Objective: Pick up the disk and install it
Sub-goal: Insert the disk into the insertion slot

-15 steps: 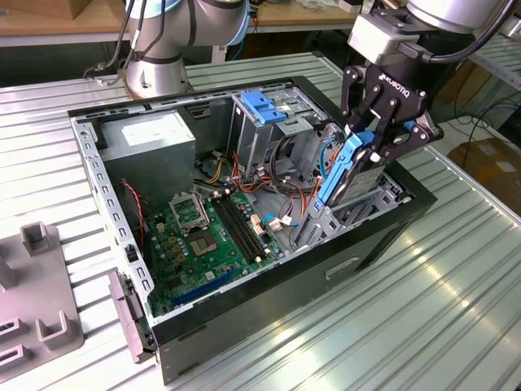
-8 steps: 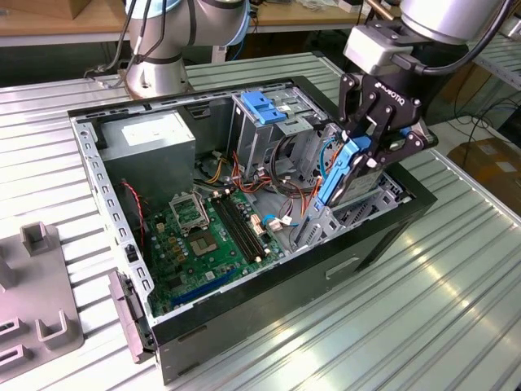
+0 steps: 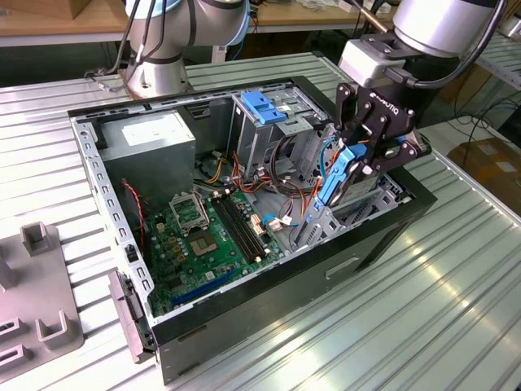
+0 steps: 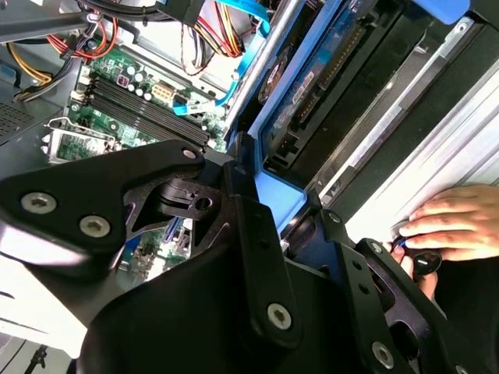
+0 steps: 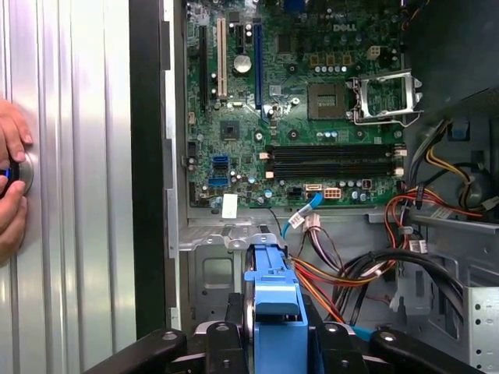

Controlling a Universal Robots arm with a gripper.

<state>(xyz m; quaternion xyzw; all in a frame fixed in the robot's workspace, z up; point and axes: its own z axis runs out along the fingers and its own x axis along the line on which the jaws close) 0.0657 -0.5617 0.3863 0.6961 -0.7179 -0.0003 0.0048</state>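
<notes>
We see the end effector (image 3: 358, 156) clamped on the disk (image 3: 332, 186), its fingers pinching the blue carrier rail; the disk stands steeply on edge inside the open computer case (image 3: 383, 236), near the motherboard (image 3: 203, 236)

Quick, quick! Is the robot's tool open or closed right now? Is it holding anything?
The tool: closed, holding the disk.

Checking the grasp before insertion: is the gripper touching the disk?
Touching. In the first wrist view the gripper clamps the disk by both sides of its blue carrier, no gap visible.
</notes>
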